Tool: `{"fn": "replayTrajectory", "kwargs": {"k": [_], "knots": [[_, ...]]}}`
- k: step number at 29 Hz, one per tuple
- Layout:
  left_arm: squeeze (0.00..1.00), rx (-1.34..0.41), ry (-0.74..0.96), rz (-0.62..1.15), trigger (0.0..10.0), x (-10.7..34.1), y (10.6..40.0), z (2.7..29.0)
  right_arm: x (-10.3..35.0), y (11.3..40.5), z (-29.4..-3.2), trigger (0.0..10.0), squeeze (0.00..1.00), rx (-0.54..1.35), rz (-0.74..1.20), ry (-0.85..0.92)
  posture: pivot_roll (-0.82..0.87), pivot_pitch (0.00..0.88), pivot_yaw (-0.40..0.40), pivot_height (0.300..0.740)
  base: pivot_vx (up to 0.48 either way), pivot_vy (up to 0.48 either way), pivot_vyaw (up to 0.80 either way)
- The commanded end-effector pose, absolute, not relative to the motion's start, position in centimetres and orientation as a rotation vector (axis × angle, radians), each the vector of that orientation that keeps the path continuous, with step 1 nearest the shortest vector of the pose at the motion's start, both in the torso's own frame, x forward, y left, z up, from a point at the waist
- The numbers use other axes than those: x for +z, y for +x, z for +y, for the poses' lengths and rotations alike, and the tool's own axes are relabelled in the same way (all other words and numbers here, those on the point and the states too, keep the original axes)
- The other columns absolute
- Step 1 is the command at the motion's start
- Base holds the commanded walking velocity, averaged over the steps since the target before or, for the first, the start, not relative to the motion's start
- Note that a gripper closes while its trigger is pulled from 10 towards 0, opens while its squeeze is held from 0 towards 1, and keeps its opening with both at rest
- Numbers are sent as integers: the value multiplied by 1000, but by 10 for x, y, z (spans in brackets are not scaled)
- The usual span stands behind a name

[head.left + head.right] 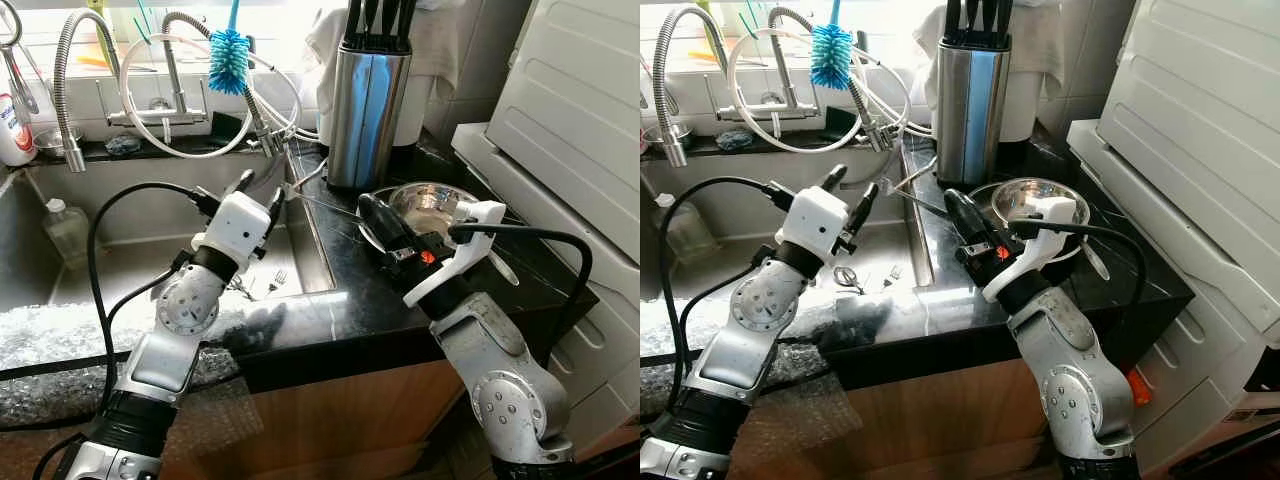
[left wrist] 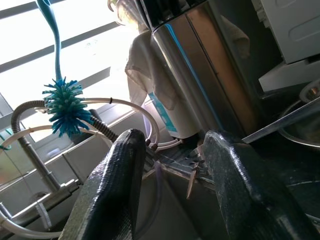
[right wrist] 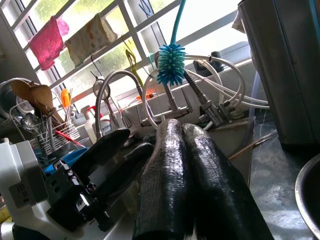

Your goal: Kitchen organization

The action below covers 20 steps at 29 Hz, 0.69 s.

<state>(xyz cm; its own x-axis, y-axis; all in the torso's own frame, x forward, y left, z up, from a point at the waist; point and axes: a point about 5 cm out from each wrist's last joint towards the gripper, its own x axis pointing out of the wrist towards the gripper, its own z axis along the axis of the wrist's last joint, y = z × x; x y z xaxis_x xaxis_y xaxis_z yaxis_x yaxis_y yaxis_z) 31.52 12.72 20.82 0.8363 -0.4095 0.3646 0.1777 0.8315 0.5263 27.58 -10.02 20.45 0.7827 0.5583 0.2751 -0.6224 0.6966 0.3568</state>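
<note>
A thin metal fork (image 1: 325, 201) hangs over the black counter's (image 1: 345, 300) edge beside the sink (image 1: 130, 262), tines toward my left gripper. My right gripper (image 1: 372, 212) is shut, and the fork's handle ends at its fingertips, as if pinched there. In the right wrist view the fingers (image 3: 172, 165) press together and the fork (image 3: 255, 144) is hidden behind them. My left gripper (image 1: 262, 188) is open at the sink's right rim. The fork's tines (image 2: 193, 177) lie just beyond the gap between its fingers, apart from them.
A steel bowl (image 1: 432, 203) sits behind my right wrist, a steel knife block (image 1: 368, 110) behind that. A blue bottle brush (image 1: 229, 60) and spring faucets (image 1: 66, 90) stand at the back. Utensils (image 1: 258, 284) lie in the sink. A white appliance (image 1: 575, 110) borders the right.
</note>
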Motion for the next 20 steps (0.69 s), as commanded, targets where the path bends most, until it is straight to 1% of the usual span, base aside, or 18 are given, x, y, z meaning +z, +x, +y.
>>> {"fn": "replayTrajectory", "kwargs": {"k": [1,7,20], "knots": [[0,-363,520,-502,10000,207,312,122,213,275,-98,10000,0,680,-192,424,-150,0,-44,740,0,0,0],[0,-414,539,-494,10000,204,311,117,213,275,-95,10000,0,689,-206,404,-148,0,-37,740,0,0,0],[0,-437,530,-497,10000,204,311,113,213,273,-84,10000,0,750,-199,428,-144,0,-27,740,0,0,0]]}}
